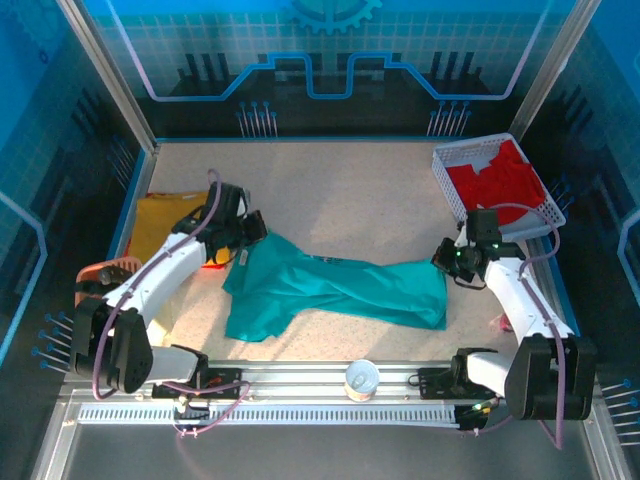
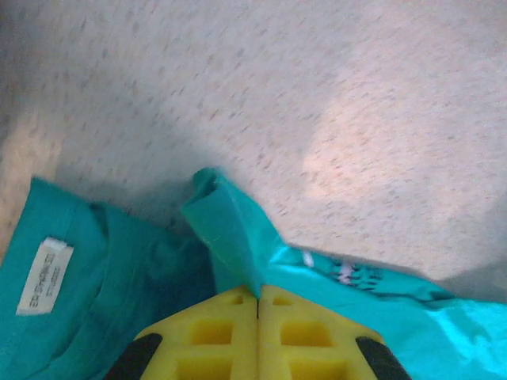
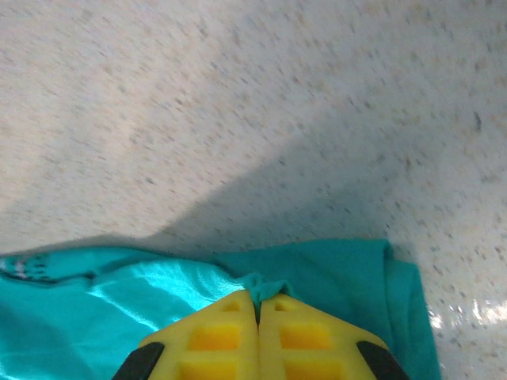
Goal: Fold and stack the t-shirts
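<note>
**Teal t-shirt (image 1: 340, 285) held at both ends, rumpled across the middle of the surface (image 1: 340, 190).** The left tool (image 2: 258, 294), its fingers fully together, pinches a raised fold of teal cloth just beside the collar, with the white label (image 2: 45, 275) lying off to one side. The right tool (image 3: 257, 299), likewise closed, nips a small pucker near the opposite edge of the garment. The yellow t-shirt (image 1: 165, 220) lies at the left margin, close beside the left arm. The red t-shirt (image 1: 495, 180) rests in the white mesh basket (image 1: 548, 215) at far right.

Probable hazards:
- Each grip takes little cloth, the right especially, so tension between the arms may pull an edge free and drop that end.
- The left pinch may hold one layer alone — lifting would then open the body rather than carry it.
- The cloth between the tools is creased and twisted — folding without first drawing it flat would likely set the wrinkles in.
- A wide sweep of the left arm could drag the yellow t-shirt.
</note>
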